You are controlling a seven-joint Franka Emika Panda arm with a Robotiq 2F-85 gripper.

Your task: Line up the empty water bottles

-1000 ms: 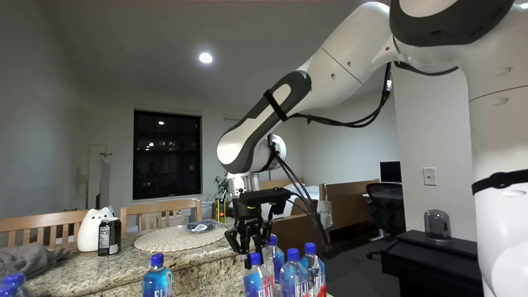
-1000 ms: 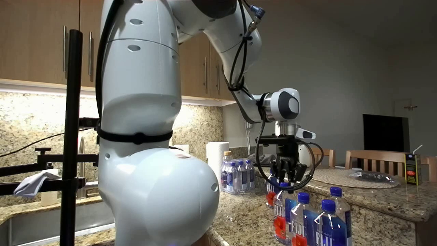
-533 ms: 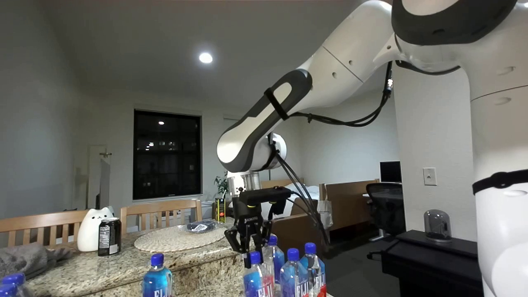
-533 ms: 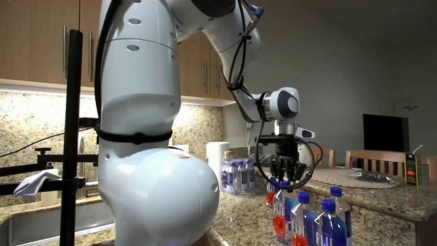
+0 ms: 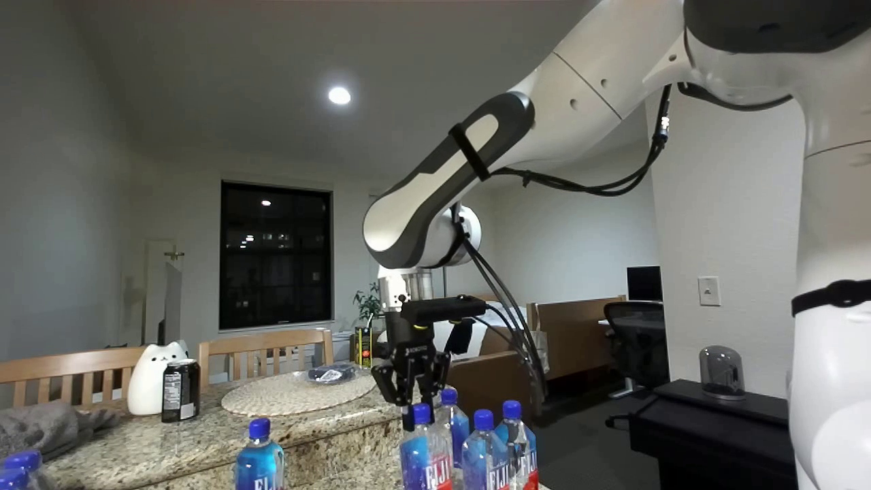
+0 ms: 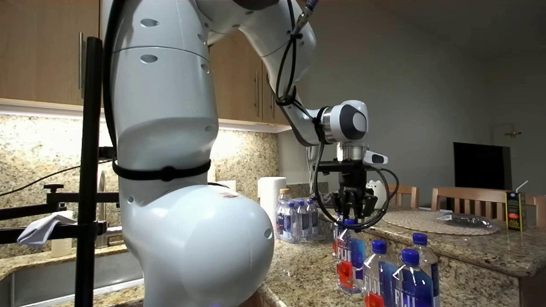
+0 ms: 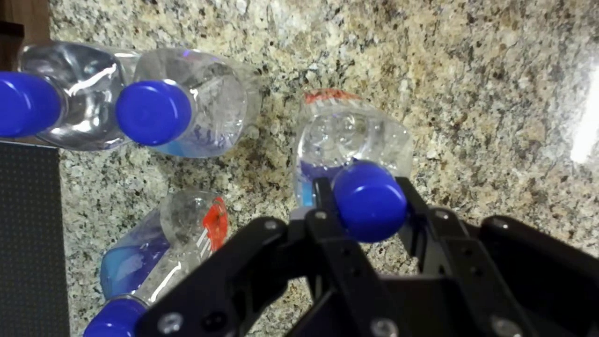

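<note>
My gripper (image 7: 363, 189) is shut on the blue cap of a clear water bottle (image 6: 346, 256), one finger on either side. The held bottle's body (image 7: 348, 135) hangs upright below the jaws; whether its base touches the counter I cannot tell. Close by stand three more bottles with blue caps, a near one (image 5: 484, 456), one on the outer side (image 5: 520, 446) and one behind (image 5: 454, 422). Apart from them, a single bottle (image 5: 259, 463) stands further along the counter. Bottles also stand at an exterior view's lower left corner, mostly cut off there (image 5: 24, 469).
A raised granite ledge (image 6: 465, 251) runs behind the bottles, bearing a woven mat (image 5: 286, 398), a white cat figure (image 5: 150, 384) and a dark can (image 5: 180, 391). Several bottles (image 6: 297, 219) cluster near a paper roll (image 6: 271, 200). The counter edge (image 7: 63, 210) lies close to the standing bottles.
In the last half second my gripper and the held bottle have moved up slightly and, in an exterior view, away to the left from the three neighbours. The other bottles have stayed put.
</note>
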